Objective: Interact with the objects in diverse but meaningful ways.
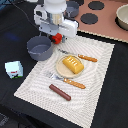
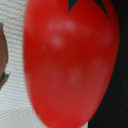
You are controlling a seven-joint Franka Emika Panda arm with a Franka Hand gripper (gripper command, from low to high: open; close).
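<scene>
Nearest the exterior camera, at the mat's near edge, I see the brown sausage (image 1: pixel 60 92) lying on the striped placemat (image 1: pixel 35 80), at about six o'clock from the plate. Off the mat at nine o'clock sits the white-and-teal milk carton (image 1: pixel 14 69) on the dark table (image 1: pixel 107 95).

Mid-mat, the round tan plate (image 1: pixel 62 71) carries the yellow ridged bread piece (image 1: pixel 73 64). An orange-handled fork (image 1: pixel 67 80) lies just beside the plate on the near side, and an orange-handled knife (image 1: pixel 82 56) just beyond it.

Farther back, at roughly ten o'clock from the plate, the grey handled pot (image 1: pixel 40 47) stands at the mat's corner. Just beside it, the gripper (image 1: pixel 58 38) hangs low with the red tomato (image 1: pixel 58 38) (image 2: pixel 70 62) between its open fingers. In the wrist view the tomato fills nearly everything, its green stem (image 2: pixel 87 5) at the edge, so I read the pincer as open around the tomato, though the fingertips themselves are hard to make out.
</scene>
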